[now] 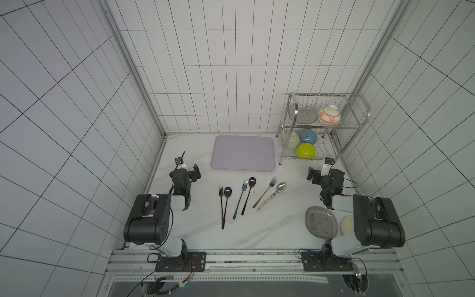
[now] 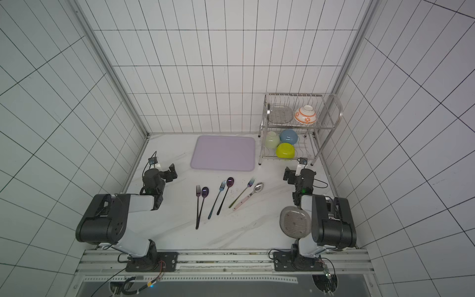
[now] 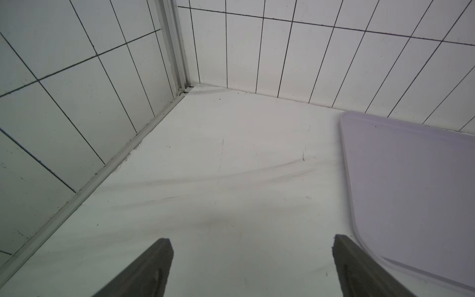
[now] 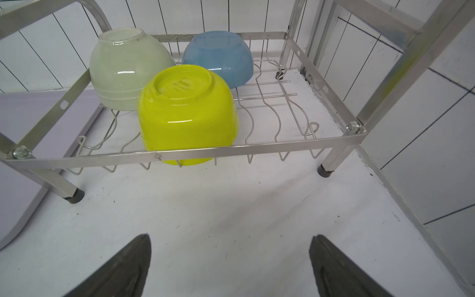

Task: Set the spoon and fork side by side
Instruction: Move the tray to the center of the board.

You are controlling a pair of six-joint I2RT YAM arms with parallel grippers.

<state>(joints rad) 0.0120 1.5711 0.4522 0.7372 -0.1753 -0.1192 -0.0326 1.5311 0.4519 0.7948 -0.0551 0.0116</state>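
Both top views show the white marbled tabletop (image 1: 257, 236), lilac rectangular mat (image 1: 243, 153), left gripper (image 1: 195, 174) and right gripper (image 1: 312, 175), jaws spread, empty; between them, three metal fork-and-spoon pairs (image 1: 252, 182) lie side by side, off the mat.

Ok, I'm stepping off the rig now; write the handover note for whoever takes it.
Left gripper: open, empty, over bare table near the mat.
Right gripper: open, empty, facing the dish rack.
Three pairs lie on the table, on the robot's side of the mat: black fork with purple spoon, blue fork with dark spoon, green-handled fork with pink-handled spoon.
Done: each fork lies beside its spoon.
Left: apparently nothing.
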